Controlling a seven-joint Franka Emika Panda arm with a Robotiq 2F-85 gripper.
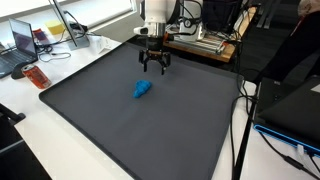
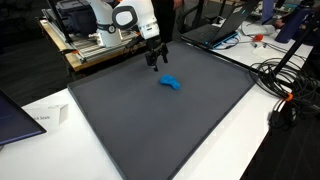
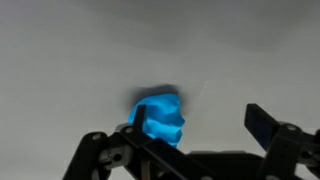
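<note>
Fingers (image 3: 262, 122) are spread wide, grasping nothing, and stand low over the dark mat (image 1: 120, 140) on the surface. The blue crumpled object (image 1: 142, 90) lies near them but apart, toward the mat's middle, its long axis slanting in an exterior view. Bare mat surrounds it. Cables (image 2: 285, 85) and a laptop (image 1: 25, 40) sit well apart.

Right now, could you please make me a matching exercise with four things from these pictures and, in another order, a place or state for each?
Things:
1. blue object
2. end effector
3. mat
4. laptop

Places or states:
A. dark grey, large and flat
B. open, holding nothing
C. lid up, off the mat
D. lying on the mat

Pairs: 1-D, 2-B, 3-A, 4-C.
</note>
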